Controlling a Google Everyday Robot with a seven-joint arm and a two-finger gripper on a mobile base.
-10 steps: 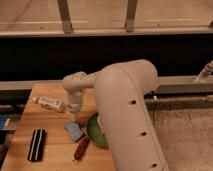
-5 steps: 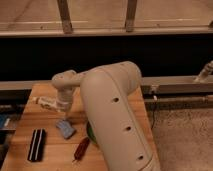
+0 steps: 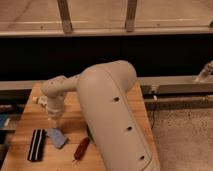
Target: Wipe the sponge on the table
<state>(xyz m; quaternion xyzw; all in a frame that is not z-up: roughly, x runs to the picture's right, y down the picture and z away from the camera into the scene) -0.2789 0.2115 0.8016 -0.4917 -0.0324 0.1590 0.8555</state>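
Note:
The light-blue sponge point(image 3: 57, 137) lies flat on the wooden table point(image 3: 27, 120), near its front left. My gripper point(image 3: 54, 123) points straight down onto the sponge's back edge from the end of the white forearm and appears shut on the sponge. The bulky cream upper arm point(image 3: 112, 115) fills the middle of the view and hides the table's right half.
A black-and-white striped flat bar point(image 3: 36, 145) lies just left of the sponge. A dark red tool point(image 3: 81, 148) lies to its right, close to the arm. A dark rail and wall run behind the table, and speckled floor point(image 3: 182, 135) lies to the right.
The gripper has swept left and toward the table's front. The sponge slid with it, from beside the plate to next to the striped bar. The upper arm now hides the plate.

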